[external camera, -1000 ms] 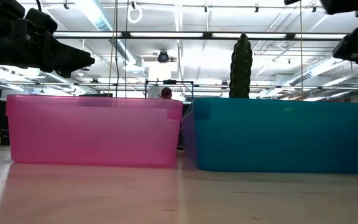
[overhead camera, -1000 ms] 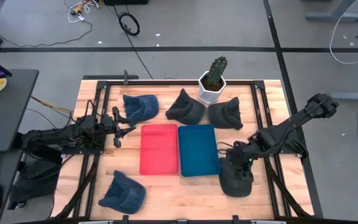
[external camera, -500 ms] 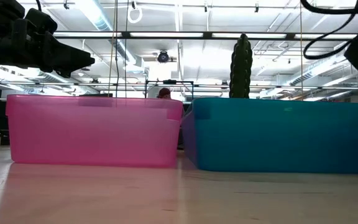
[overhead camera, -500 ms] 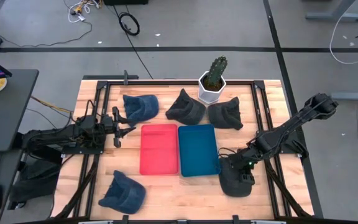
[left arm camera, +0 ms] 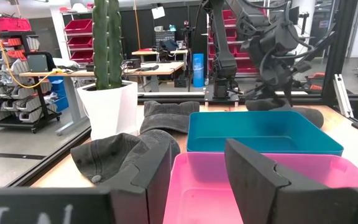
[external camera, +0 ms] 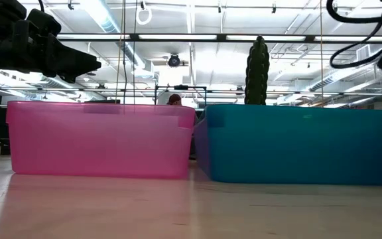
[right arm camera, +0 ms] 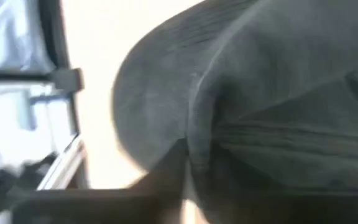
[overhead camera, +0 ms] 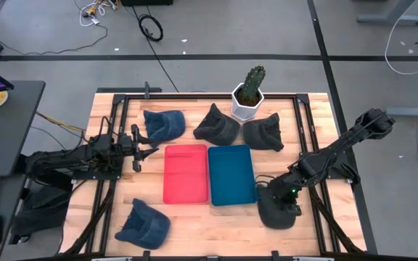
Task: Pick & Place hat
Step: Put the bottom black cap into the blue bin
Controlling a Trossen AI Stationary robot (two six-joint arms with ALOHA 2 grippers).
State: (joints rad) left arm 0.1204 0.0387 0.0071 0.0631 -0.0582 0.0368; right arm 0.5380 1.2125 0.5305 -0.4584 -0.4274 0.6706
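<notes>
While I look from above, I see my right gripper (overhead camera: 287, 197) pressed down on the dark grey cap (overhead camera: 278, 209) at the lower right of the frame, just beside the teal bin (overhead camera: 231, 176); whether its fingers are closed I cannot tell. My left gripper (overhead camera: 142, 148) waits open at the left, near the pink bin (overhead camera: 186, 174).

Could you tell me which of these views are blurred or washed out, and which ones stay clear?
Right wrist view: blurred, the dark hat filling it, with blown-out white behind. Low view: bright ceiling lights leave the cactus nearly a silhouette, while the pink bin and the blue bin read clearly. Left wrist view: distant things sharp, its own fingers soft. High view: evenly lit.
</notes>
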